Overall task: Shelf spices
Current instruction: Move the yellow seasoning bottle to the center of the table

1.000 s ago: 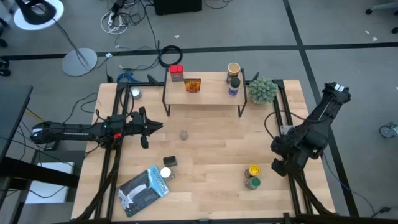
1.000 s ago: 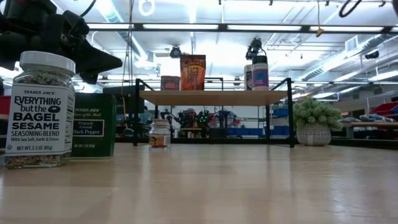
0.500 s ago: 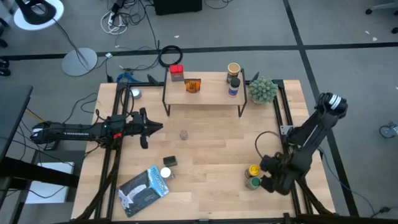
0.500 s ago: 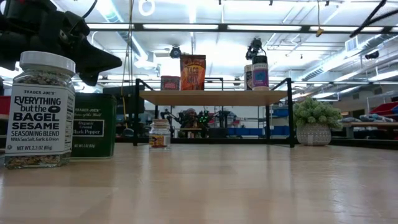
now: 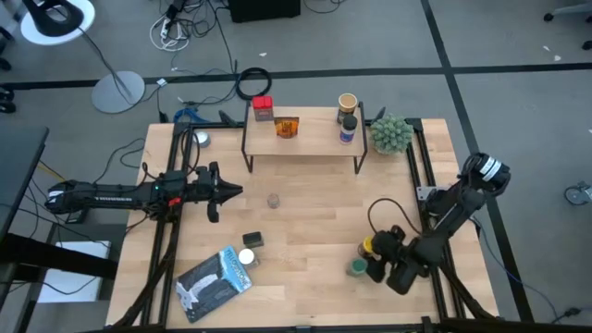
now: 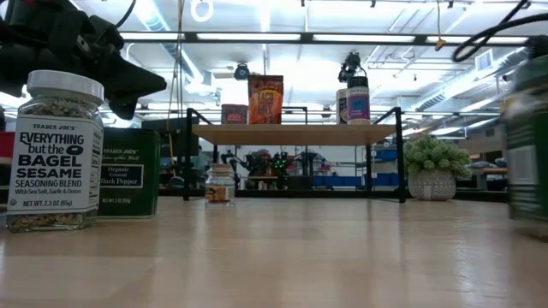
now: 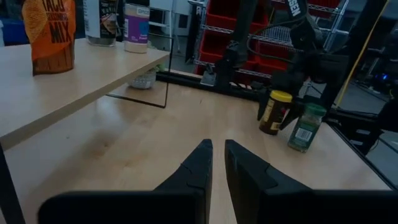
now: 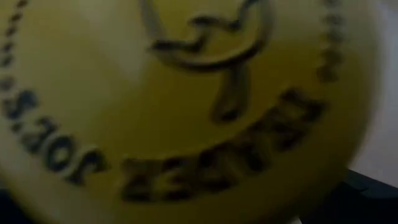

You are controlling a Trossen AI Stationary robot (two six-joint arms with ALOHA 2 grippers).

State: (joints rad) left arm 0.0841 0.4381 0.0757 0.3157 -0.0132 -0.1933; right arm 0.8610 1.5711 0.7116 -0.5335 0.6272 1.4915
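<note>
Four spices are already stood on the shelf (image 5: 305, 141), while the bagel-seasoning jar (image 6: 56, 151), black-pepper tin (image 6: 130, 183), small centre jar (image 5: 274, 200) and green-lidded jar (image 5: 357, 267) are left on the table, the wide-open right gripper (image 5: 377, 255) being set over the yellow-lidded jar (image 7: 273, 112) w/o clamping it, the left gripper (image 7: 217, 163) parked nearly shut and empty.

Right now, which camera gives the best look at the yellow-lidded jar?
The left wrist view: the yellow-lidded jar shows whole, upright beside the green-lidded jar. The high view catches only its lid; the right wrist view fills with that lid; the low view misses it.
</note>
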